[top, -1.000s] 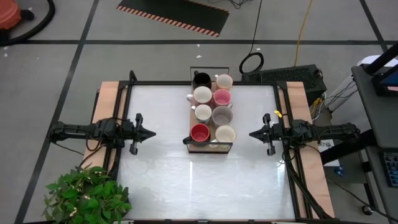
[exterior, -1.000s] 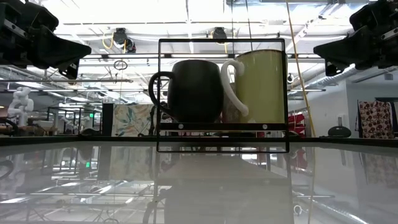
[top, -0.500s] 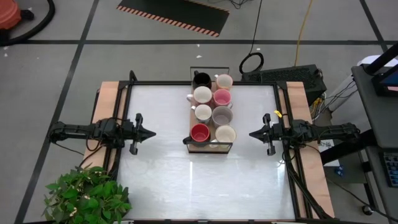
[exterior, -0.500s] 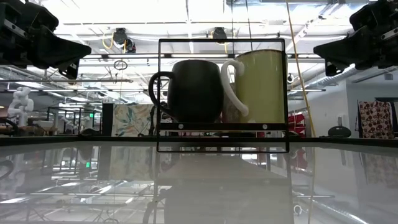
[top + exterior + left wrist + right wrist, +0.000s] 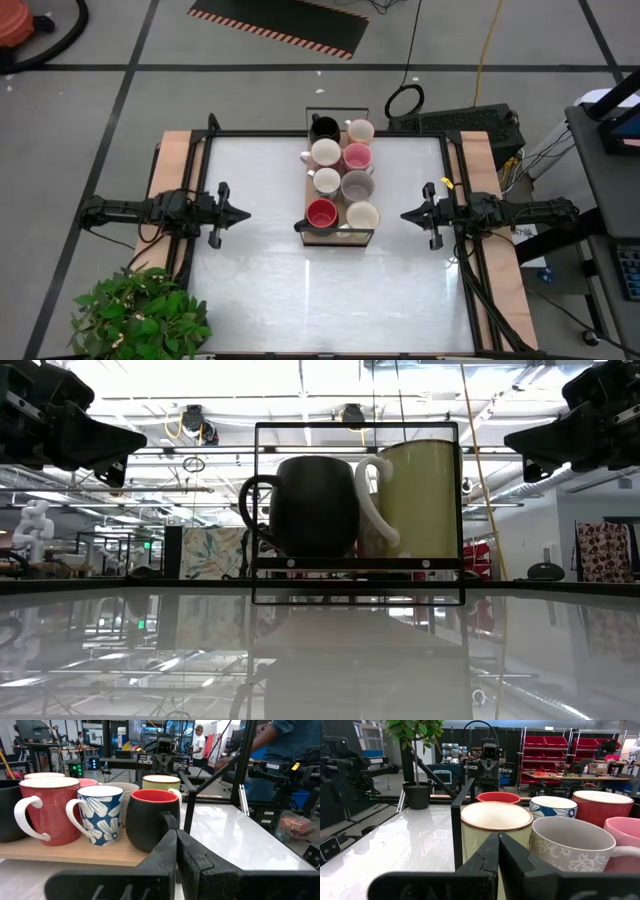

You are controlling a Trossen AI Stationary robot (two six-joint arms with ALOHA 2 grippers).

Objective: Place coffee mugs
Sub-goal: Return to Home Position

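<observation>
the white surface (image 5: 260,290) fills the middle of the high view. the long light-wood tray (image 5: 307,168) with its black wire frame lies along the centre line, running from the far edge toward the middle. the left arm (image 5: 140,211) lies low over the left edge of the surface and the right arm (image 5: 520,212) over the right edge. each points inward at the tray's near end.

all eight coffee mugs (image 5: 326,180) stand upright in the tray, packed close in two rows of four. on the left arm's side, from far to near, are the black mug (image 5: 323,127), a red mug with a white inside (image 5: 326,152), a blue and white mug and a black mug with a red inside (image 5: 321,213). on the right arm's side are a cream mug (image 5: 360,131), the pink mug (image 5: 357,156), the grey mug (image 5: 358,185) and a second cream mug (image 5: 362,216).

the left gripper (image 5: 245,213) hangs level with the black mug with the red inside, well apart from it. the right gripper (image 5: 404,215) hangs near the second cream mug, also clear of it. in both wrist views the two dark fingers (image 5: 167,850) (image 5: 490,855) are clenched tip to tip with nothing between them.
</observation>
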